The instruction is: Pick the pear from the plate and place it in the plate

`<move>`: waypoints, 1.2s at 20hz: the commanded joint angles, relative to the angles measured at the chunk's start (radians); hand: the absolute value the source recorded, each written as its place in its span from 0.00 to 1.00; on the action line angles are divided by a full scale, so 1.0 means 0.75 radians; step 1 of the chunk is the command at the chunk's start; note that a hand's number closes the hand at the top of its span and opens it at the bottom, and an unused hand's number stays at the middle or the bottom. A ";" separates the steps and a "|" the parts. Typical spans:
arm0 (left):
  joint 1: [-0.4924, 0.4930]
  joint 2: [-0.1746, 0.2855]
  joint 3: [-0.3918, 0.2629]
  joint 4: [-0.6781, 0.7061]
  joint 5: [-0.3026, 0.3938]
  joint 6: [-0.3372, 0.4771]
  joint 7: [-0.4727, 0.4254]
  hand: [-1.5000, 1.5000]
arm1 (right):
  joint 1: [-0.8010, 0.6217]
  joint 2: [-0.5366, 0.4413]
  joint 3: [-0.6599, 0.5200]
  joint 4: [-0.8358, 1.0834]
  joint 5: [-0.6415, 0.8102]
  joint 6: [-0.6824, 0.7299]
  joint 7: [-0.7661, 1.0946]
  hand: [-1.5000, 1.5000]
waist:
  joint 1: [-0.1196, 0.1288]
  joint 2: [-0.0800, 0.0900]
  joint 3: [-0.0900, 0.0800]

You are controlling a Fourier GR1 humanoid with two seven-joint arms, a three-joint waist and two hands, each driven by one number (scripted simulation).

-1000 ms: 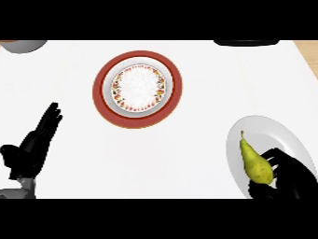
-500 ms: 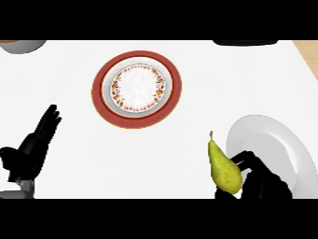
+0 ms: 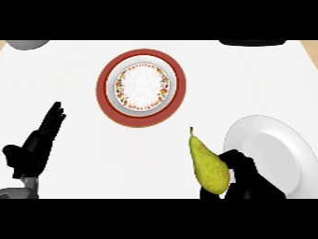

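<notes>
Pear: we see the pear (image 3: pixel 208 165) low in the view, over bare counter just left of the white plate's rim. Its thin stem end points away from the robot and its broad end lies toward the lower edge.

Pear against earlier: a second ago it lay over the left part of the white plate, and half a second ago it was at the rim. Now it is clear of the plate and further left.

Right hand: the right hand (image 3: pixel 249 179) comes in from the lower edge and is closed on the pear, its fingers curled against the fruit's right side. It has moved left together with the pear.

Height of the pear: from this steep view we cannot tell whether the pear touches the counter or hangs above it.

White plate: the white plate (image 3: pixel 278 140) sits at the right, in the same place as before. The hand covers its lower left rim.

Red-rimmed plate: the red-rimmed plate (image 3: pixel 106 95), with a patterned ring inside, lies up the middle, well apart from the pear. It has not moved.

Left hand: the left hand (image 3: pixel 36 147) rests at the lower left with straight fingers pointing up, holding nothing, where it was a second ago.

Counter: on the white counter (image 3: pixel 72 79), a grey bowl (image 3: pixel 28 44) shows at the top left edge and a dark object (image 3: pixel 253 42) at the top right. The view cuts off both.
</notes>
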 commanded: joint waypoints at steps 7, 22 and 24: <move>-0.053 0.030 0.010 0.012 0.017 -0.058 0.008 0.50 | -0.349 0.065 -0.049 0.111 -0.087 0.195 0.342 1.00 | 0.068 0.027 0.003; -0.156 -0.046 -0.074 0.027 -0.042 -0.038 0.038 0.50 | -0.939 0.066 -0.473 0.749 -0.563 -0.058 0.273 1.00 | 0.154 0.054 0.007; -0.132 -0.044 -0.067 0.042 -0.050 -0.030 0.017 0.50 | -0.975 0.066 -0.498 0.843 -0.607 -0.120 0.270 1.00 | 0.150 0.049 0.007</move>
